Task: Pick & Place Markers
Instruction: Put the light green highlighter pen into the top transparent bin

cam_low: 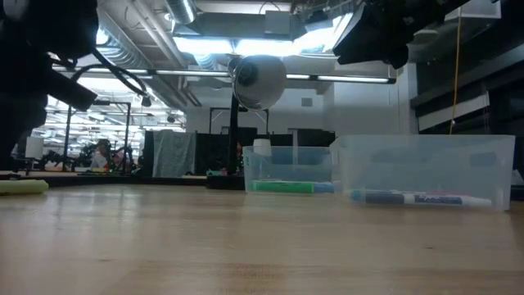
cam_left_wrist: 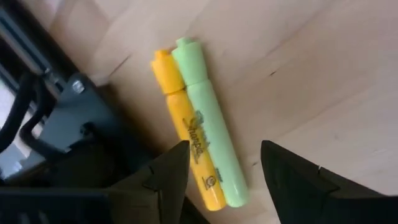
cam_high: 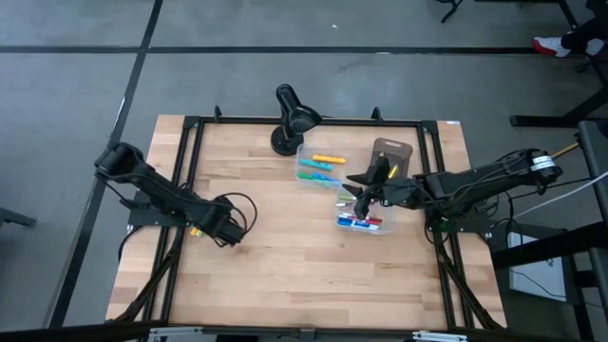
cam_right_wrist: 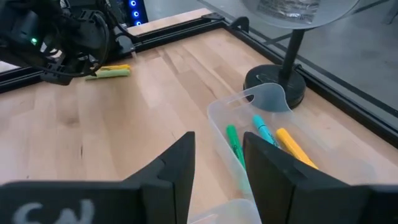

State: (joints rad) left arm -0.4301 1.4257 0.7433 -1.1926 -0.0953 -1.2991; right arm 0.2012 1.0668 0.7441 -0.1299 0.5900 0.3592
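Lying together, wrist-view-only detail: orange marker [cam_left_wrist: 186,140], green marker [cam_left_wrist: 211,130].

A pale wooden tabletop [cam_high: 285,256] carries two clear plastic bins [cam_high: 321,167] [cam_high: 366,218], a black lamp base [cam_high: 284,142], and yellow and green markers [cam_left_wrist: 199,124] lying side by side.

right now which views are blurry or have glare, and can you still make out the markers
Low view: bright ceiling lights glare behind; the clear bins look hazy, markers inside soft. Left wrist view: yellow marker and green marker sharp, the left gripper dark and soft-edged. Right wrist view: right gripper blurred up close, bin markers readable.
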